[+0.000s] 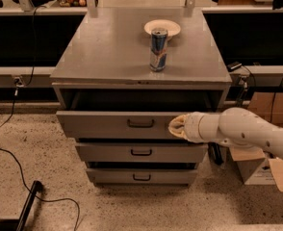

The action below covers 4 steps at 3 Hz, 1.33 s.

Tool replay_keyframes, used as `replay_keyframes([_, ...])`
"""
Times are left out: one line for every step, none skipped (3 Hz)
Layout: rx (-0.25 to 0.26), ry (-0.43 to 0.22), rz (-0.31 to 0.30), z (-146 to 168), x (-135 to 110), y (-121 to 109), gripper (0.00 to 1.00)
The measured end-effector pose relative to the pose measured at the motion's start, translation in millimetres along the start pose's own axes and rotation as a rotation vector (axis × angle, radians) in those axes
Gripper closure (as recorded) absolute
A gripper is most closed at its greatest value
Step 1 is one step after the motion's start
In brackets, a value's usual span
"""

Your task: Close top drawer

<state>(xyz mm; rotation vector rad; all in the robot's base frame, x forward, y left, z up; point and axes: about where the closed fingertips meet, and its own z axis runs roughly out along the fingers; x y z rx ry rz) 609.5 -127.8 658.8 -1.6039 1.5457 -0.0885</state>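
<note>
A: Where's the gripper (178,126)?
B: Pressed against the top drawer (103,124) front, right of its handle (140,123). Placed to push, I'd say. Wide or narrow? Shut.
A: And the drawer?
B: Sticking out slightly; probably 1 shove left.

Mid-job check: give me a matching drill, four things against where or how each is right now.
1. top drawer
2. can
3. plate
4. gripper

A. behind the can
B. at the drawer front, right of the handle
C. partly open
D. upright on the cabinet top

Pairs: 1-C, 2-D, 3-A, 4-B.
</note>
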Motion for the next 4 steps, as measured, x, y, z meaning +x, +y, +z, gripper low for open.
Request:
replay_keyframes([0.01,-0.018,-0.003,19,8,-23,1.0])
replay_keyframes([0.01,-0.018,-0.003,19,8,-23,1.0])
replay_keyframes([0.009,-0.076,0.002,24,7,-26,1.0])
replay_keyframes([-0.051,-0.149,0.021,11,-4,0,1.0])
